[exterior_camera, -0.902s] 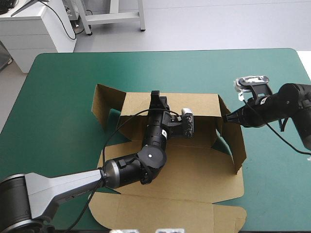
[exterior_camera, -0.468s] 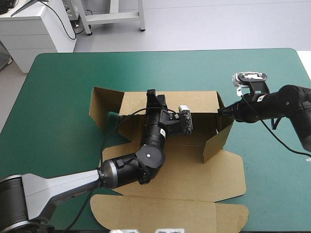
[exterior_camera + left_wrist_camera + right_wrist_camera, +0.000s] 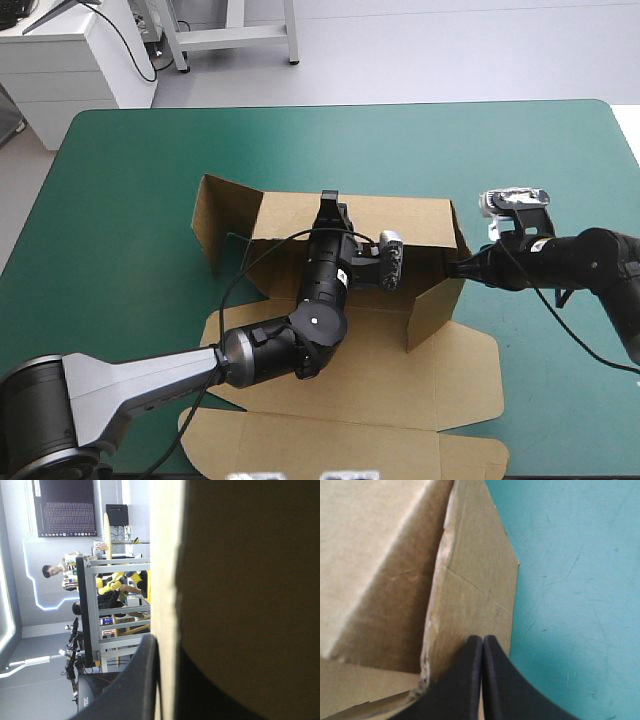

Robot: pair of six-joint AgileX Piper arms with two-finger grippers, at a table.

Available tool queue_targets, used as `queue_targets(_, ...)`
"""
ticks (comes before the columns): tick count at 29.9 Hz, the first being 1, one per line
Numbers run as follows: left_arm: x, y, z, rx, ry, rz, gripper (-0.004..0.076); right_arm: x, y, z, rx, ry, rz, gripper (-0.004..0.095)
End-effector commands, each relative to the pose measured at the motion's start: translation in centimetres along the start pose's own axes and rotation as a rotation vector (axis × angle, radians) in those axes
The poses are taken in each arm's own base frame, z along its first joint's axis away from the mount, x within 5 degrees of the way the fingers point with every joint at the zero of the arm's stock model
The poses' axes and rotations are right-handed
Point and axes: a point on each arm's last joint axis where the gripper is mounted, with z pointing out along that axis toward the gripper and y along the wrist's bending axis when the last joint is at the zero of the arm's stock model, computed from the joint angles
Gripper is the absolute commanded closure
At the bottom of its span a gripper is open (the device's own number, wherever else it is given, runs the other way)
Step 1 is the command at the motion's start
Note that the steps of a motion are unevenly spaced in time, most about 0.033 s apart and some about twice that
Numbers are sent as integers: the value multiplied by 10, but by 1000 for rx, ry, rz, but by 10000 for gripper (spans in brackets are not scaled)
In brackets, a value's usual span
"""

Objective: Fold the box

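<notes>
The brown box lies opened out on the teal-green cover, its back wall raised. The left gripper sits on that wall's top edge, shut on it; in the left wrist view the board's pale edge runs between the left gripper's fingers, both black fingers showing. The right side flap stands swung inward. The right gripper is shut, and its tip touches the flap's outer face. In the right wrist view the right gripper rests against this flap.
The left side flap stands up, angled outward. The lid panel lies flat at the table's near edge. Bare teal-green cover stretches beyond and to the right of the box.
The right side flap has swung from standing outward to angled inward. The right gripper followed it, moving toward the near side. The left gripper and back wall shifted slightly right.
</notes>
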Motion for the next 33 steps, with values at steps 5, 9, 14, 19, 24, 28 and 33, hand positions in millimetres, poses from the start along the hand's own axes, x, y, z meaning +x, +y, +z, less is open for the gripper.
queue_targets(5, -3, 2, -1, 16, 9, -36, 731, 0, 5, -3, -54, -156, 10, 927)
queue_targets(9, -2, 3, -1, 7, 12, -30, 731, -1, 4, 0, -59, -197, 4, 927)
queue_targets(14, -1, 4, -1, -2, 26, -27, 731, 1, 4, -1, -47, -186, -99, 926)
queue_targets(19, -1, 8, -1, -47, 27, -11, 731, 2, 5, 0, -52, -172, -147, 838)
queue_targets(24, -2, 11, -1, -77, 22, -10, 731, 7, 7, 0, -69, -129, -294, 543)
queue_targets(28, -1, 11, -1, -78, 24, -10, 731, 9, 8, 0, -77, -114, -400, 496)
queue_targets(33, -1, 11, -1, -84, 25, -6, 731, 9, 8, 0, -79, -111, -405, 485)
